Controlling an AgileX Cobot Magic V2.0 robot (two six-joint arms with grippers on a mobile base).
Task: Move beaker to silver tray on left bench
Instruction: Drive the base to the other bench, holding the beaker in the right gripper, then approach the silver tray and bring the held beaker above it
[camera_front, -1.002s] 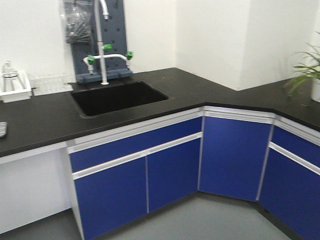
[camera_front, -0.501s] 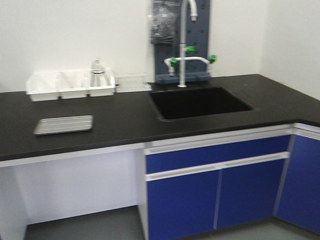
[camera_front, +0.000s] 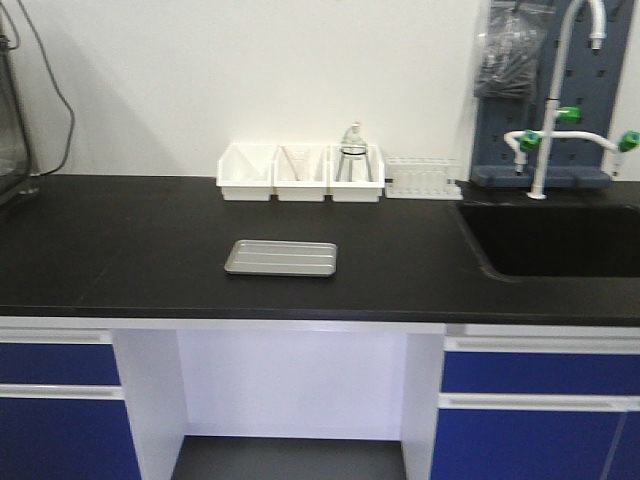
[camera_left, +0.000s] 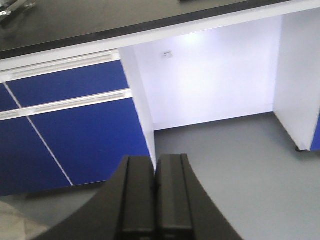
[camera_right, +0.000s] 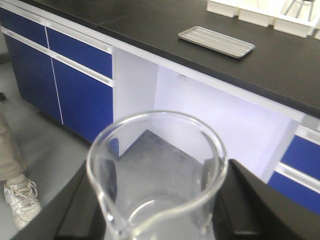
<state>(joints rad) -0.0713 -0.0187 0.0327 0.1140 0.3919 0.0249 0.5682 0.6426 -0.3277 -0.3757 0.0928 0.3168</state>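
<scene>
The clear glass beaker (camera_right: 157, 180) with its pouring lip fills the bottom of the right wrist view, held between the black fingers (camera_right: 252, 200) of my right gripper (camera_right: 157, 210), above the grey floor in front of the bench. The silver tray (camera_front: 281, 258) lies flat on the black bench top, also in the right wrist view (camera_right: 216, 42), far ahead of the beaker. My left gripper (camera_left: 155, 200) is shut and empty, its jaws pressed together, pointing at the floor by the blue cabinet. Neither gripper shows in the front view.
Three white bins (camera_front: 300, 172) stand at the wall behind the tray, one holding glassware (camera_front: 352, 150). A clear rack (camera_front: 422, 178), a black sink (camera_front: 555, 238) and a tap (camera_front: 548, 120) are to the right. Blue cabinets (camera_left: 75, 135) flank an open knee space (camera_front: 290, 385). A person's shoe (camera_right: 20, 200) is on the floor left.
The front view has swung left along the bench: the sink moved from the centre to the far right edge, and the silver tray and white bins moved into the middle.
</scene>
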